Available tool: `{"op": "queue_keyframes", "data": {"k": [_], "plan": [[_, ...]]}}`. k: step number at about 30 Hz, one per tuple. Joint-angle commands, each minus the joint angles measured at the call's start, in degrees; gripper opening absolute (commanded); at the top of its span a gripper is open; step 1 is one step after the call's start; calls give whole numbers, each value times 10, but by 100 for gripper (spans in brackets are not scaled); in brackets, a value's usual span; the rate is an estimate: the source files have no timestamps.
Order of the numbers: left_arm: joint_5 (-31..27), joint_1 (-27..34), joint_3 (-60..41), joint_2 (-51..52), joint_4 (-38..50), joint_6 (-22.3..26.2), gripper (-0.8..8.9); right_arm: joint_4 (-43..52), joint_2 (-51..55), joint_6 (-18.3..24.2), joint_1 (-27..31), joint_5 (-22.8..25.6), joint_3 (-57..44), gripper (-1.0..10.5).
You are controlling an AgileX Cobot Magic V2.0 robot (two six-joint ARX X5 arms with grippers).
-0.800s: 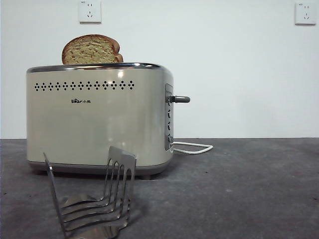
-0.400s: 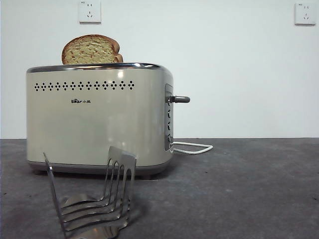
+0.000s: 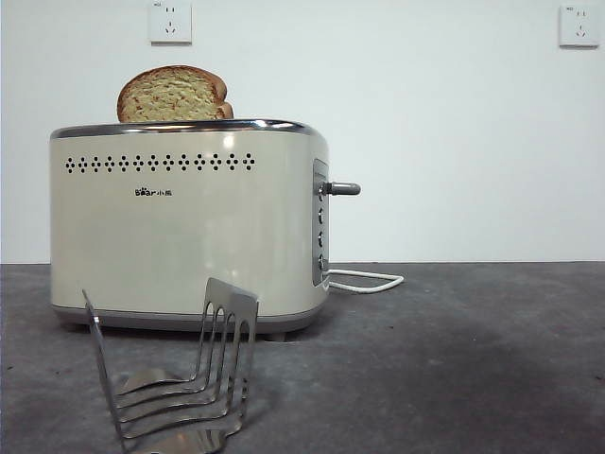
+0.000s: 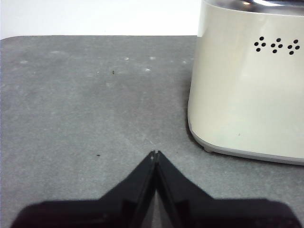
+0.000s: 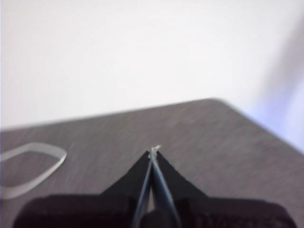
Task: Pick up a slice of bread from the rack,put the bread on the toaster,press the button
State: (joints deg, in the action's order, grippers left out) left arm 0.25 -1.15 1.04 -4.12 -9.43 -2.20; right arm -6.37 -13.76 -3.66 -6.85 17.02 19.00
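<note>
The slice of bread (image 3: 174, 94) already stands in the toaster (image 3: 189, 227), with its round top poking up at the upper left of the front view. The rack (image 3: 175, 378) sits at the lower left of that view, in front of the toaster, and I see no bread in it. So I think the only job left is to press the button.

The part to press looks like the grey lever (image 3: 342, 188) that sticks out of the toaster's side panel, near the middle of the front view. It points sideways, toward the right of the frame. I guess it has to go straight down.

My left tool (image 4: 154, 154) has its jaws closed tight and holds nothing. It is low over the surface (image 4: 85, 95), near the toaster's bottom corner with the dots, which fills the right of the left wrist view. I see no lever there.

My right tool (image 5: 153, 151) is also closed tight and empty. In its view I see bare surface and the white cord (image 5: 31, 166) at the lower left. In the front view that cord (image 3: 364, 280) lies just below the lever side. So I judge the right tool is the one on the lever's side, and the lever lies off toward the cord from it.

Compared with a second ago, the bread, toaster and rack have not moved. The only new thing is a soft shadow on the surface at the lower right of the front view.
</note>
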Motion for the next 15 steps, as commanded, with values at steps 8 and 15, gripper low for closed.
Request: {"op": "queue_keyframes", "data": {"k": [8,15], "plan": [[2,1,-6,0,0,-4,-4,2,100,78,32,-161,-134,1],[2,1,-6,0,0,-4,-4,-19,128,81,32,-186,-180,1]]}}
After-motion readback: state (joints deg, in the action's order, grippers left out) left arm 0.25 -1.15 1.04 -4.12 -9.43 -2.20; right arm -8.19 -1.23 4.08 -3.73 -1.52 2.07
